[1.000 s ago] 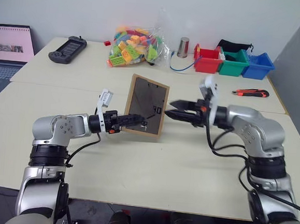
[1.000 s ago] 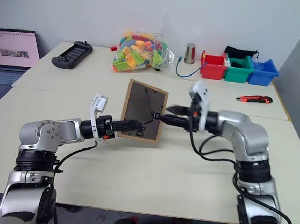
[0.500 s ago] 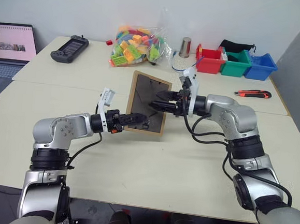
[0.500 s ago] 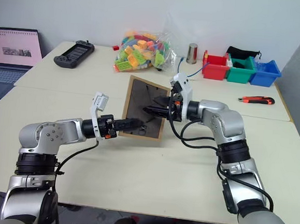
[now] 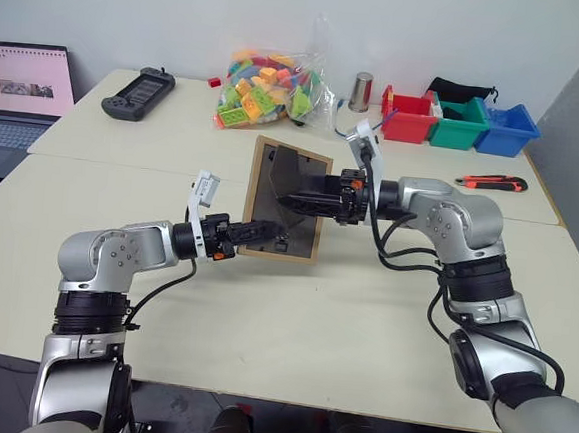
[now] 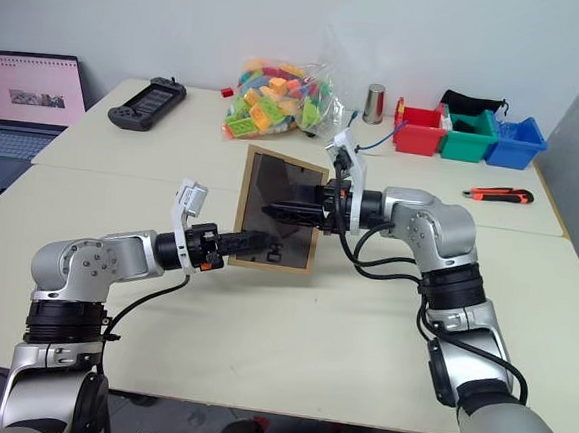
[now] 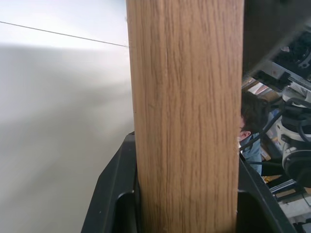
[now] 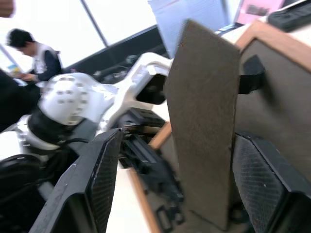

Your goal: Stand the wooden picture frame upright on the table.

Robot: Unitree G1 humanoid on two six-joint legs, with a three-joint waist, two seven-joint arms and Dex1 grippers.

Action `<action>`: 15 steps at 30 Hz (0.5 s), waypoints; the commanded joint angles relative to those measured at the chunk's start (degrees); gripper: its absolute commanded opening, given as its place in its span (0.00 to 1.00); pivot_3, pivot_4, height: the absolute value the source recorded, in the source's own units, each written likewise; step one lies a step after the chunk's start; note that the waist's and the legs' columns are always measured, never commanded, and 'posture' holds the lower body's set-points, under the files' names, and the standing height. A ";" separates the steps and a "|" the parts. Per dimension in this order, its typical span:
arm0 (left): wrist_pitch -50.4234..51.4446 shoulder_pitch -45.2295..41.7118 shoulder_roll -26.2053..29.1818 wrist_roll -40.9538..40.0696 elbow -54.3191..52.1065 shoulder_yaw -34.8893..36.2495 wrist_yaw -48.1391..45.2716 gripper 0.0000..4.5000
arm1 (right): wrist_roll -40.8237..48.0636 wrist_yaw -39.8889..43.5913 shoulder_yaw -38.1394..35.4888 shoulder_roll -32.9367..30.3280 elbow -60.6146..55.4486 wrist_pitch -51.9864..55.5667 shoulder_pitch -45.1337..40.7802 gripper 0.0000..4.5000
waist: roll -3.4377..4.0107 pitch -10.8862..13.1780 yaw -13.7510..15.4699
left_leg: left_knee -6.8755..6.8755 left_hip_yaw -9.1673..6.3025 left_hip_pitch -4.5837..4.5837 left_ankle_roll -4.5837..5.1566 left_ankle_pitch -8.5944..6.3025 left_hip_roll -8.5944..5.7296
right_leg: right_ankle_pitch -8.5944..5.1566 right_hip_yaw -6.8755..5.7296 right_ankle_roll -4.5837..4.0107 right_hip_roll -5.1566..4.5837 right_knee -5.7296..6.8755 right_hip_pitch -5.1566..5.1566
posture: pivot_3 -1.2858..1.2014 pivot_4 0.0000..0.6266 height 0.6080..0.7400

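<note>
- Left gripper point(image 5: 264, 231), left of centre, is clamped on the left edge of the wooden picture frame point(image 5: 287, 202), which is held mid-picture with its dark back showing
- Bare table point(image 5: 291, 327) lies open below the frame; laptop point(image 5: 19, 90) at the far left edge
- Right gripper point(image 5: 293, 197) reaches in from the right; the right wrist view shows its fingers point(image 8: 95, 179) spread wide either side of the frame's stand point(image 8: 206, 121)
- Left wrist view shows the wood edge between black fingers point(image 7: 114, 194)

Wooden picture frame point(image 5: 286, 202) held above table point(image 5: 292, 317) by left gripper (dark back showing, stand swung out).
</note>
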 commanded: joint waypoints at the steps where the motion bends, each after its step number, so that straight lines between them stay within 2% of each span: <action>1: -0.42 -0.73 0.52 -2.03 -2.72 1.02 0.07 0.29 | 4.27 2.15 -1.08 -0.22 -4.14 2.21 0.06 0.77 | 0.00 0.00 0.00 | 0.00 0.00 0.00 0.00 0.00 0.00 | 0.00 0.00 0.00 0.00 0.00 0.00 | 0.52 0.24 1.00; 5: -0.82 -1.03 0.40 -2.00 -2.19 0.71 0.22 0.29 | 5.07 1.78 -1.76 -1.49 -5.58 3.35 1.13 0.77 | 0.00 0.00 0.00 | 0.00 0.00 0.00 0.00 0.00 0.00 | 0.00 0.00 0.00 0.00 -0.01 0.00 | 0.52 0.24 1.00; 9: 0.53 -1.74 0.16 -3.03 -1.46 1.02 0.51 0.29 | 2.12 -0.12 -1.47 -3.23 -4.54 0.33 2.53 0.77 | 0.00 0.00 0.00 | 0.00 0.01 0.00 0.00 0.00 0.00 | 0.00 0.01 0.00 0.00 -0.03 0.00 | 0.52 0.24 1.00; 15: 3.00 -0.65 0.50 -5.24 -2.89 1.62 0.97 0.29 | -3.41 1.54 -1.21 -11.38 -1.75 -6.23 5.64 0.77 | -0.01 0.00 0.24 | 0.00 0.01 -0.03 0.00 0.00 -0.01 | -0.01 0.01 0.01 0.00 -0.10 0.01 | 0.52 0.24 1.00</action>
